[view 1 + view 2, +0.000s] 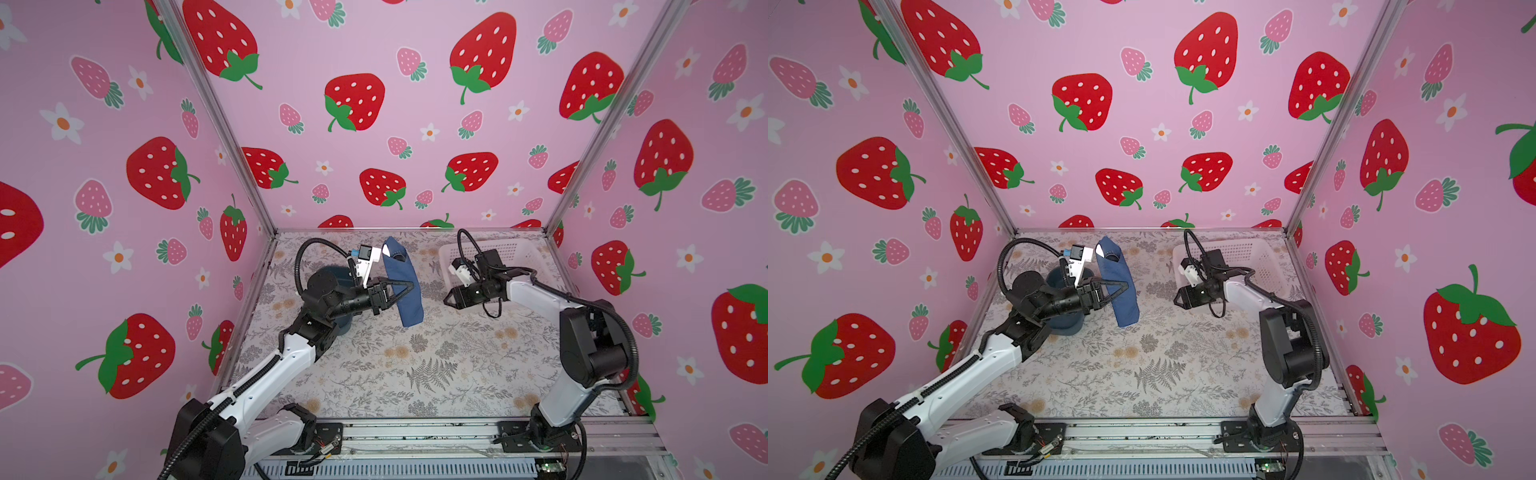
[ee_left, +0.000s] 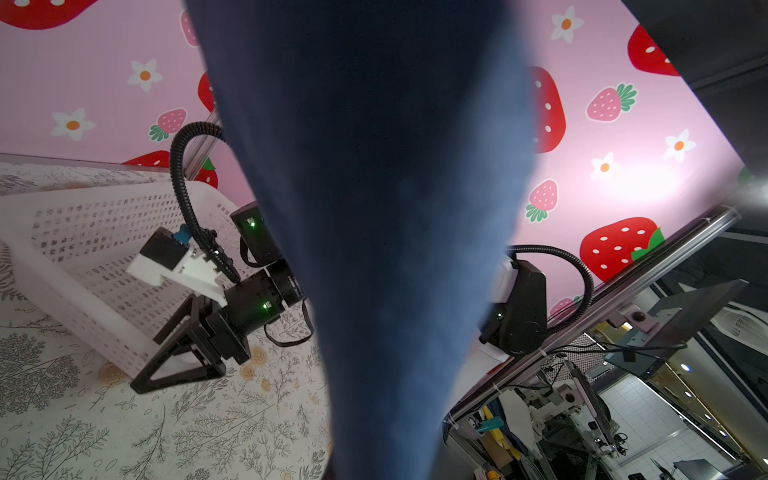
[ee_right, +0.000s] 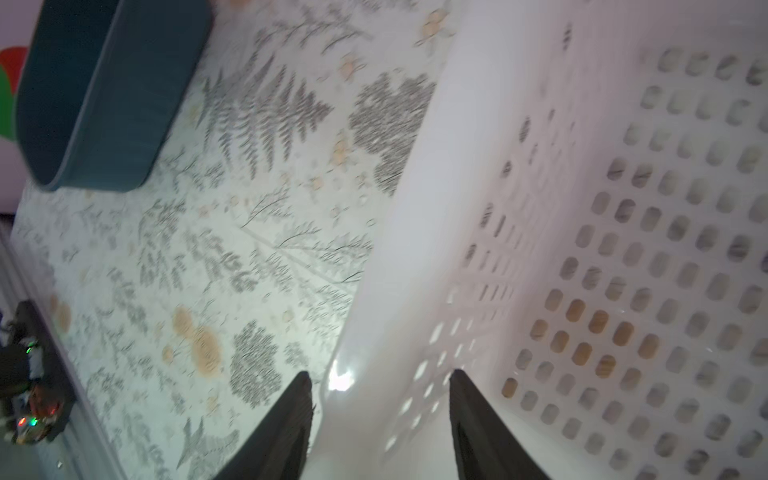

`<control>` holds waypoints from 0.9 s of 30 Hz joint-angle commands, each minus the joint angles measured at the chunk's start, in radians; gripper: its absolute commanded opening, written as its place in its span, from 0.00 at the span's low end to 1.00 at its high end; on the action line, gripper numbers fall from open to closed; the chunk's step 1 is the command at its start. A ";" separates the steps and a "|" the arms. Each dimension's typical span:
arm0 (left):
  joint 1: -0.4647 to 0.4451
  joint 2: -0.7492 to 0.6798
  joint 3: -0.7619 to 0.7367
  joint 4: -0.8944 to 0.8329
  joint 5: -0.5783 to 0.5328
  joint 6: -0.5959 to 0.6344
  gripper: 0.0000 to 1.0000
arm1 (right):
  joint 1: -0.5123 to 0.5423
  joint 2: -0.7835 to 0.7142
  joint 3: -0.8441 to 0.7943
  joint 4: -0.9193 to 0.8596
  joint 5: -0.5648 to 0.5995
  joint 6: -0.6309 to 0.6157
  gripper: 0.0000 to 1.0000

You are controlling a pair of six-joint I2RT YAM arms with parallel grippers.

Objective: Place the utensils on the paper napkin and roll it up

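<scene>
The floral-covered bench (image 1: 415, 365) is bare across its middle and near edge; everything sits along its far side. The white perforated basket (image 1: 519, 249) fills the far right corner. The dark teal tub (image 1: 1067, 328) stands by the left edge, mostly hidden under the left arm.

Between them is the paper napkin (image 1: 411, 309), rolled into a navy tube and apparently lifted clear of the bench. Its long axis runs from the far edge toward the near edge, with the near end slanting right. The left gripper (image 1: 409, 286) comes in from the tub's side and is clamped across the roll at about mid-length, jaws closed on it, so the left arm is the one placed to carry it. In the left wrist view the roll (image 2: 395, 208) fills the centre.

The right gripper (image 3: 380, 399) is well apart from the roll, at the basket's near left corner. Its jaws stand apart, astride the basket's wall, and I cannot tell whether they pinch it.

No utensils lie loose on the bench. A pale tip (image 1: 386, 250) at the roll's far end may be one of them, but it is too small to be sure.

The rolling looks done. If the roll goes to the basket, it lies rightward from the jaws, with the right gripper and its cable in the path
</scene>
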State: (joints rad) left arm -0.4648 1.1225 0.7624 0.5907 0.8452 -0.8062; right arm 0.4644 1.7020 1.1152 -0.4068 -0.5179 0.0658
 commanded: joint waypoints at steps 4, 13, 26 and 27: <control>0.003 -0.007 0.012 0.021 -0.018 0.021 0.08 | 0.067 -0.243 -0.142 -0.017 -0.003 0.065 0.57; 0.003 0.033 0.043 0.037 0.025 0.003 0.08 | -0.264 -0.674 -0.286 0.030 0.529 0.506 0.66; 0.002 0.009 0.005 0.043 -0.001 -0.007 0.08 | -0.472 -0.724 -0.536 0.228 0.286 0.789 0.70; 0.002 0.010 0.005 0.043 -0.001 -0.006 0.08 | -0.472 -0.696 -0.541 0.261 0.241 0.791 0.68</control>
State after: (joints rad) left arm -0.4648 1.1564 0.7624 0.5789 0.8455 -0.8146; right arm -0.0051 0.9642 0.5911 -0.2729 -0.1238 0.7933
